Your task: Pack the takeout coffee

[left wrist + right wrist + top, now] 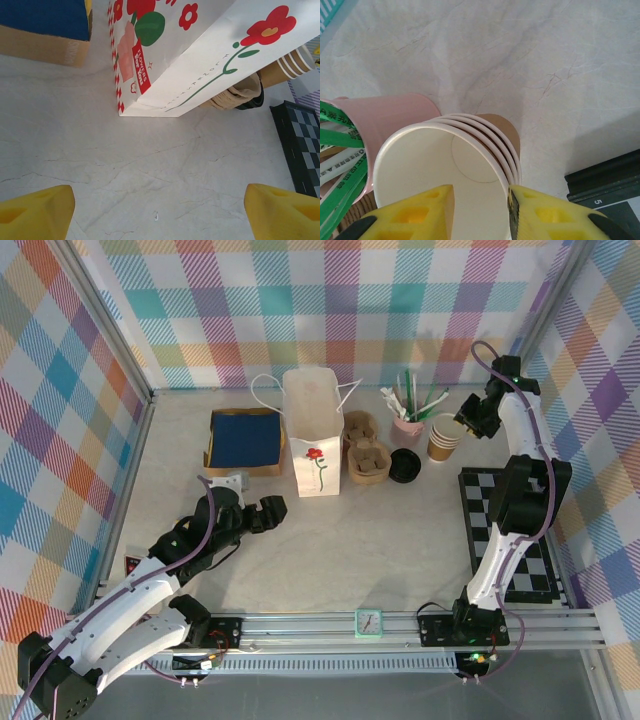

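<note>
The takeout coffee's cups are in view. A stack of lidless brown paper cups (442,437) (445,165) stands at the back right beside a pink straw holder (406,426). My right gripper (462,422) (481,200) straddles the top cup's rim, one finger inside and one outside against the wall, with a gap left between them. The white flowered paper bag (314,440) (200,45) stands upright mid-table. My left gripper (262,510) (160,210) hangs open and empty over bare table just in front of the bag.
A brown cup tray (367,458) and a black round lid stack (405,465) sit right of the bag. A blue box (245,438) lies to its left. A checkerboard (510,530) covers the right side. A small clock (368,623) sits on the front rail.
</note>
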Controlling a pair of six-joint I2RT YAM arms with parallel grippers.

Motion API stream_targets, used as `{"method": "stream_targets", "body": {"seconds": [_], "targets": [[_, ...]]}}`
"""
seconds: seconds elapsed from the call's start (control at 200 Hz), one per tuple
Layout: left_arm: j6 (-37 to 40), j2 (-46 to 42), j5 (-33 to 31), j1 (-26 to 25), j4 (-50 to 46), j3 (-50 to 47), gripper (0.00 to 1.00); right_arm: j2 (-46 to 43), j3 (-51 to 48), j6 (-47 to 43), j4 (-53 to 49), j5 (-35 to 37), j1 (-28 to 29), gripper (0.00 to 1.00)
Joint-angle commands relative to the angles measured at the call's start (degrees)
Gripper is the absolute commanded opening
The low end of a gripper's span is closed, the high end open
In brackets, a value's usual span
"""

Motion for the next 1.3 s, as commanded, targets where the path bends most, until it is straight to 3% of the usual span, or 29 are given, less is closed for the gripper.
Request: {"method": "stream_targets", "body": {"seconds": [0.0, 1.0, 1.295], "targets": [[-0.2, -0.3, -0.8, -0.6, -1.1, -0.3, 0.88, 0.5, 0.5, -1.1, -2.0, 1.6, 0.5, 0.35], [0.2, 0.3, -1.7, -0.6, -1.4, 0.2, 0.87, -3.9, -2.8, -2.6, 0.0, 5.1, 2.6, 0.44], [0.3, 0.6, -2.2, -0.6, -1.6, 0.3, 0.87, -2.4, -2.6, -2.5, 0.5, 5.0, 2.6, 0.40]]}}
